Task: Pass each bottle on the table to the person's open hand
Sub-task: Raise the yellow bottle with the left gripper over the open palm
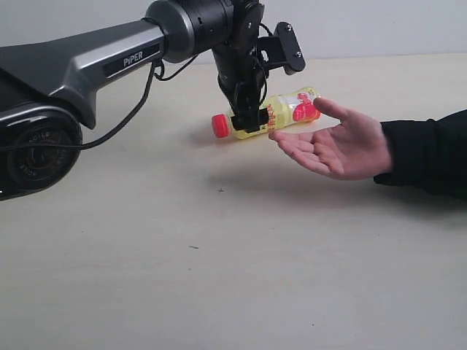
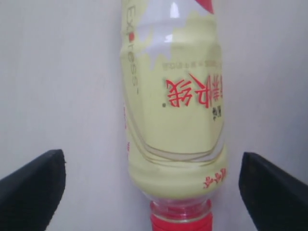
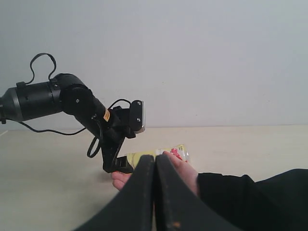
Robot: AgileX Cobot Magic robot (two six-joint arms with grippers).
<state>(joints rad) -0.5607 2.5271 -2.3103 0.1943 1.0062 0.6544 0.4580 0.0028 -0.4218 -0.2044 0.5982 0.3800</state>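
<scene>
**Exterior view.** The yellow bottle lay on its side, slightly tilted. Its red cap pointed toward the left of the view and its base toward the hand. The left end effector hung over the bottle from above and straddled it between the cap and the middle of the label. The hand was held open, palm up, over the counter. Its fingertips sat under the bottle's middle and its thumb beside the base. A black sleeve covered the wrist. Whether the bottle's weight rested on the fingertips could not be told.

**Left wrist view.** The two black fingers of the left end effector stood wide apart, one on each side of the bottle. Pale counter showed in the gap on both sides, and neither finger touched the bottle. The bottle lay about midway between them, its long axis running along the gap and its cap partly cut off by the frame.

**Right wrist view.** The right end effector was closed, its fingers pressed together with nothing between them. It stood well apart from the bottle and faced the left arm, the bottle and the hand across the counter.
</scene>
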